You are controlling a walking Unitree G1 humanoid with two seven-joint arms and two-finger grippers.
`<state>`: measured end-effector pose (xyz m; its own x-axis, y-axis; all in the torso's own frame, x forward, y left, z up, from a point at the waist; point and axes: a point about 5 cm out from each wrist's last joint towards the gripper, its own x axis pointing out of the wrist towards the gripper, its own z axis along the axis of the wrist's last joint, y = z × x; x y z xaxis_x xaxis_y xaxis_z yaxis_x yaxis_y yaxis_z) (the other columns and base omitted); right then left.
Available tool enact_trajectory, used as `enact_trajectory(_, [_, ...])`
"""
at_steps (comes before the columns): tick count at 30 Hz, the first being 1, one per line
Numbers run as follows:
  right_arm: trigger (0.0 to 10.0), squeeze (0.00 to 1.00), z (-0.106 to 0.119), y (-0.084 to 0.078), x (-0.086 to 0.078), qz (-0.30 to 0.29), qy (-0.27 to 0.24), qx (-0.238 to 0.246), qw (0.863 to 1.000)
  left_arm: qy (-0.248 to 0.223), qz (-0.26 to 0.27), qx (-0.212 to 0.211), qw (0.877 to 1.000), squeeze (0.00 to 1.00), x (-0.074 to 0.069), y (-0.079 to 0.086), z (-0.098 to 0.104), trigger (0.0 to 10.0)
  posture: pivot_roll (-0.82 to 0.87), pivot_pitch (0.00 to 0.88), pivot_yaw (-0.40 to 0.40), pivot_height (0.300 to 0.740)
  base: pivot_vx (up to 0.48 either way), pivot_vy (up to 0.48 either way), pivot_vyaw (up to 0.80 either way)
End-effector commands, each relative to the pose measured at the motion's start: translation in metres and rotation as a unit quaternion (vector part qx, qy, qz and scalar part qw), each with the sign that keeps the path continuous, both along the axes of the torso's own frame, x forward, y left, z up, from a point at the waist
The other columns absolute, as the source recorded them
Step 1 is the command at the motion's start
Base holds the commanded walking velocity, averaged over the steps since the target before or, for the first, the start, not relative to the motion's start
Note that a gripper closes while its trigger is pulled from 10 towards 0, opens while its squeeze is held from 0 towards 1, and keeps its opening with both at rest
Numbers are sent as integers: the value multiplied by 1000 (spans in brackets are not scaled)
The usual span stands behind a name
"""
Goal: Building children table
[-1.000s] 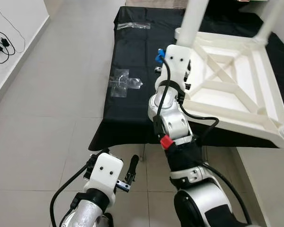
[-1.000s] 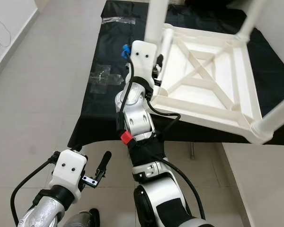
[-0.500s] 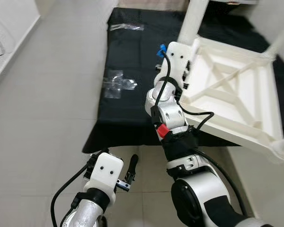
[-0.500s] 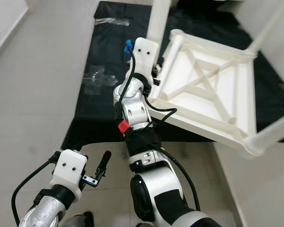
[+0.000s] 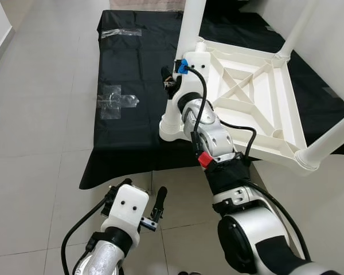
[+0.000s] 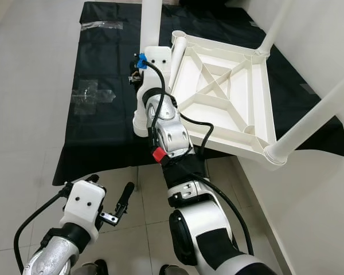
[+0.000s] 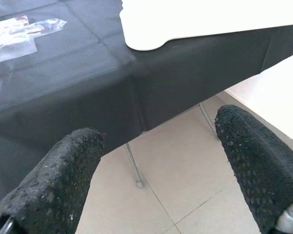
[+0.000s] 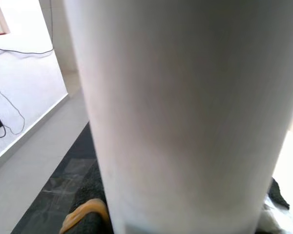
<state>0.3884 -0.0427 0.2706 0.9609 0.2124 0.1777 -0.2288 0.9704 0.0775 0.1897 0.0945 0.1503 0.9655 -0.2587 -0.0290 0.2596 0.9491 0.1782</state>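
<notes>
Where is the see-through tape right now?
In the left eye view the clear tape lies flat on the black cloth, on the robot's left, across from the upside-down white table and the right gripper.

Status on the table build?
Right hand at a white leg of the upturned table on the black cloth. Left hand open, low over floor. Clear tape on the cloth.

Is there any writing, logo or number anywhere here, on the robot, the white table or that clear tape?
None can be read.
White plastic children's table, upside down on the black cloth: plain, no marks.
Clear tape: too small to tell any print.
Right hand and left hand, white housings: only small dark dots, no lettering.
Red tag on the right arm: blank as far as it shows.
</notes>
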Motion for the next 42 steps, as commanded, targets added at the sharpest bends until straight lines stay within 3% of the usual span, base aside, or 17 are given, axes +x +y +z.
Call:
enact_trajectory(1, [10000, 0, -41, -10, 4, -33, 80, -9, 996, 7, -2, 9, 1000, 0, -1, 0, -4, 10000, 87, 227, -75, 740, 0, 0, 0])
enact_trajectory(7, [10000, 0, -43, -14, 5, -61, 83, -27, 994, 5, -3, 11, 1000, 0, -1, 0, -4, 10000, 87, 227, -75, 740, 0, 0, 0])
enact_trajectory(10, [10000, 0, -43, -16, 7, -110, 92, -32, 989, 3, 0, 12, 1000, 0, 0, 2, -3, 10000, 84, 229, -78, 740, 0, 0, 0])
enact_trajectory(11, [10000, 0, -41, -18, 8, -163, 91, -30, 982, 2, 2, 13, 1000, 0, 1, 3, -3, 10000, 83, 230, -80, 740, 0, 0, 0])
enact_trajectory(16, [10000, 0, -37, -18, 7, -215, 85, -16, 973, 1, 3, 14, 1000, 0, 1, 3, -3, 10000, 86, 231, -83, 740, 0, 0, 0])
enact_trajectory(17, [10000, 0, -37, -17, 6, -254, 92, -4, 963, 0, 4, 14, 1000, 0, 1, 2, -2, 10000, 86, 232, -85, 740, 0, 0, 0])
enact_trajectory(19, [10000, 0, -37, -17, 6, -263, 93, -2, 960, -1, 4, 14, 1000, 0, 1, 2, -2, 10000, 86, 232, -85, 740, 0, 0, 0])
enact_trajectory(21, [10000, 0, -37, -14, 3, -300, 100, 14, 948, -2, 7, 15, 1000, 0, 2, 4, -2, 10000, 89, 234, -87, 740, 0, 0, 0])
enact_trajectory(28, [10000, 0, -32, 0, -5, -346, 80, 17, 935, -4, 9, 16, 1000, 0, 3, 5, -2, 10000, 82, 236, -91, 740, 0, 0, 0])
enact_trajectory(33, [10000, 0, -35, 20, -10, -355, 114, 48, 927, -5, 9, 17, 1000, 0, 4, 4, -2, 10000, 89, 236, -99, 740, 0, 0, 0])
enact_trajectory(42, [10000, 0, -21, 28, -8, -316, 91, 59, 942, -3, 6, 12, 1000, 0, 3, 3, -3, 10000, 86, 227, -101, 740, 0, 0, 0])
